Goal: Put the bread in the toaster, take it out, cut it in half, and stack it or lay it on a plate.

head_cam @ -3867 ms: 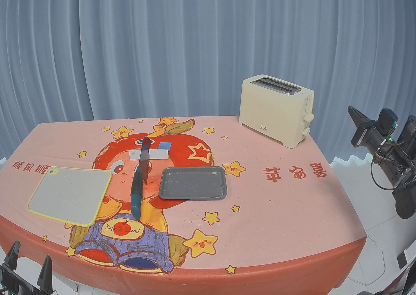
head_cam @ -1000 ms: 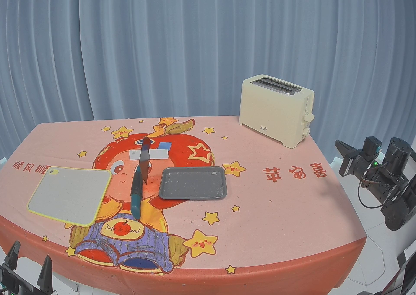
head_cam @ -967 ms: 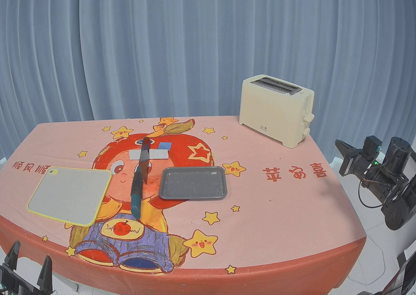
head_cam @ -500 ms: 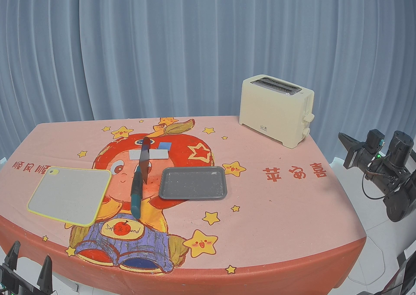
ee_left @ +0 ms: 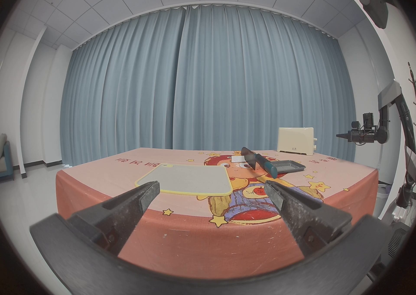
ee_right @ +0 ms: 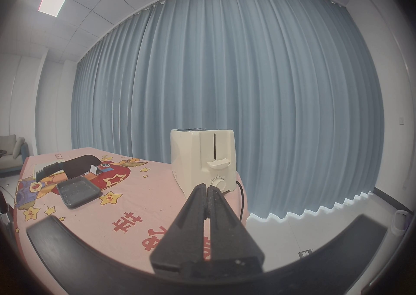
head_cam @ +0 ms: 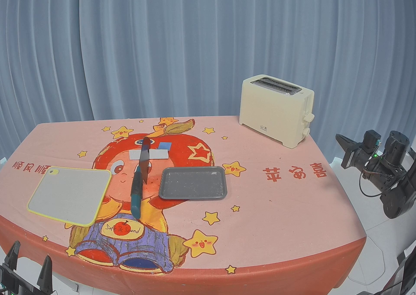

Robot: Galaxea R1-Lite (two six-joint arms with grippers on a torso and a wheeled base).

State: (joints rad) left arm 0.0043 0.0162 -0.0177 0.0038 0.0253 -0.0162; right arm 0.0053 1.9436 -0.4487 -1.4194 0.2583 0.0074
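Off the table's right edge, your right gripper (head_cam: 341,139) hangs with its fingers pressed together and nothing between them. It is aimed at the toaster (head_cam: 276,109), which stands upright ahead of it on the far corner of the table (head_cam: 281,217), well apart from the fingertips, its lever side facing the gripper. You cannot tell what sits in its slots. Below the near left corner, your left gripper (ee_left: 212,187) is spread wide and empty. The cutting board (ee_left: 186,178) lies flat nearest ahead of it, the knife (ee_left: 260,162) beyond that, and the grey plate (ee_left: 289,165) just beside the knife, between it and your right gripper.
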